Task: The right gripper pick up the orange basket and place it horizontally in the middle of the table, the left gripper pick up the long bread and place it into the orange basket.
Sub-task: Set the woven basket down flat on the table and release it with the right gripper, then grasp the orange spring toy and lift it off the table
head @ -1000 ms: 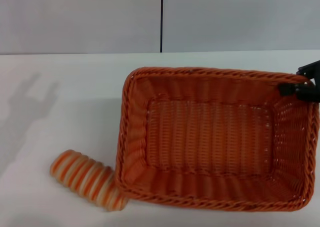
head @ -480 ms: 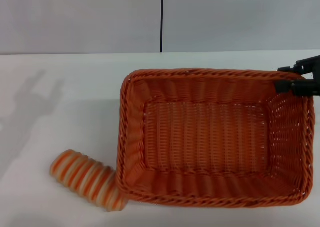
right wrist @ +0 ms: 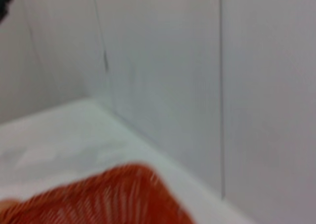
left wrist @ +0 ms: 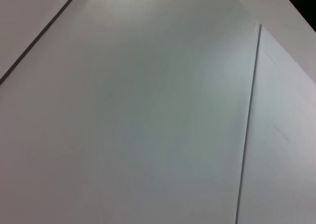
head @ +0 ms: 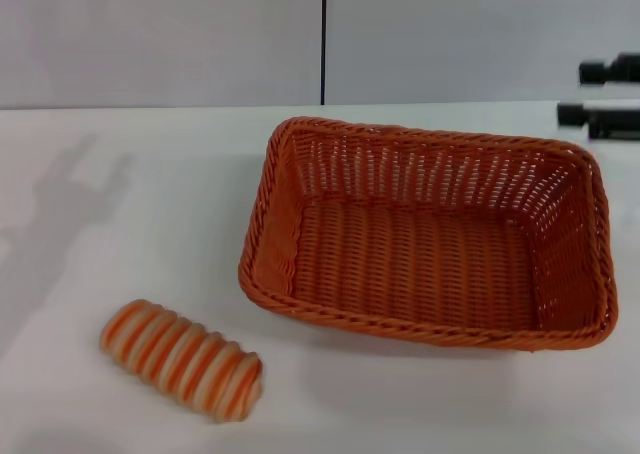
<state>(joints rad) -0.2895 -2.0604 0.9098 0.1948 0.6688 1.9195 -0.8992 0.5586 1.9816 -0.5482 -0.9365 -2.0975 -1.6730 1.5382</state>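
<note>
The orange basket lies flat on the white table, long side across, right of centre and empty. The long bread, striped orange and cream, lies on the table at the front left, apart from the basket's near left corner. My right gripper hangs at the far right edge, above and behind the basket's back right corner, open and holding nothing. The right wrist view catches a corner of the basket below. My left gripper is out of view; its wrist view holds only white surfaces.
A grey wall with a dark vertical seam closes the back of the table. A faint arm shadow falls on the left part of the table.
The right gripper let go of the basket's far right corner and moved up and away to the right. The basket dropped from its raised tilt to lie flat, now clear of the bread.
</note>
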